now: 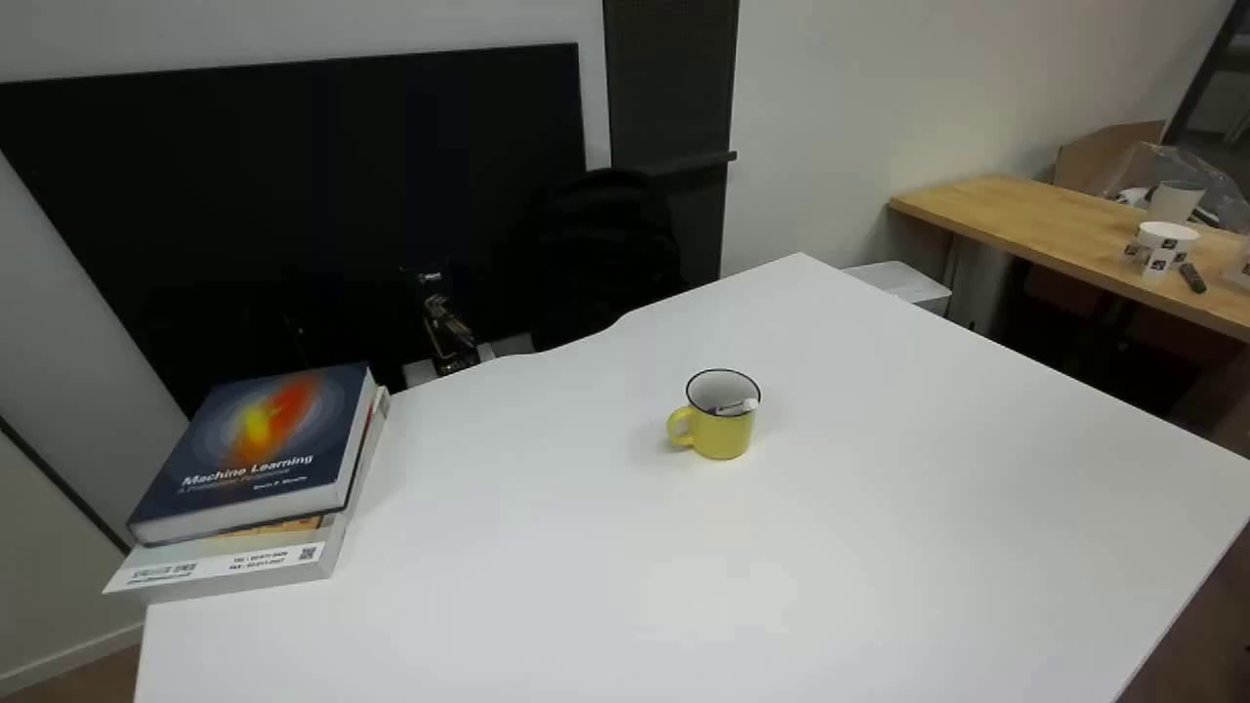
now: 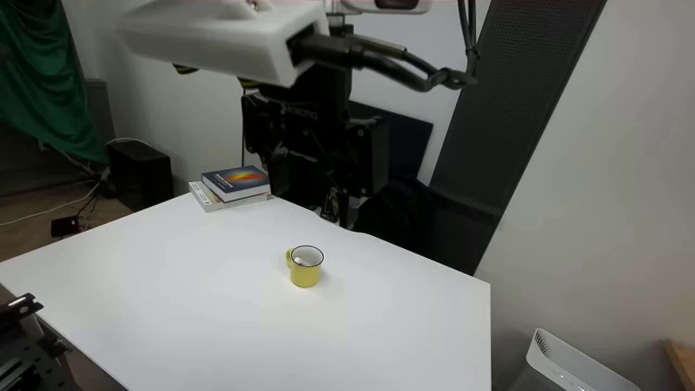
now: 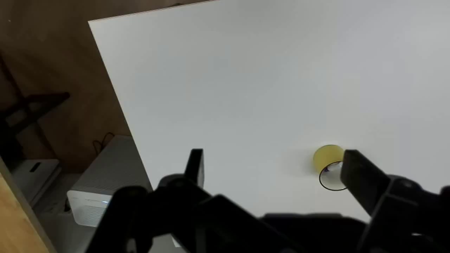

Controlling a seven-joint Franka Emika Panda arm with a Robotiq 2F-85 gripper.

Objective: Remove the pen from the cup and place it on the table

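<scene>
At the left of the large plain white tabletop (image 1: 547,547), in an exterior view: a dark blue hardback book (image 1: 259,454), stacked on a paler book (image 1: 229,564). Rightward, upright, handle to the left: a small yellow dark-rimmed mug with a pale inside (image 1: 723,438). Leaning within it, a short thin blue pen with a lighter end (image 1: 734,407), that end rightmost, at the rim. I judge the pen light and stiff, smooth enough to slip or roll (plastic, presumably). Best hold: the pale end, gently, square across the barrel; lift clear before going sideways, lest the mug tip.

Wrist view, left to right: one finger of the black two-fingered gripper (image 3: 274,163), tabletop, mug, then the other finger, hiding part of the mug. Jaws spread wide, nothing held.
</scene>
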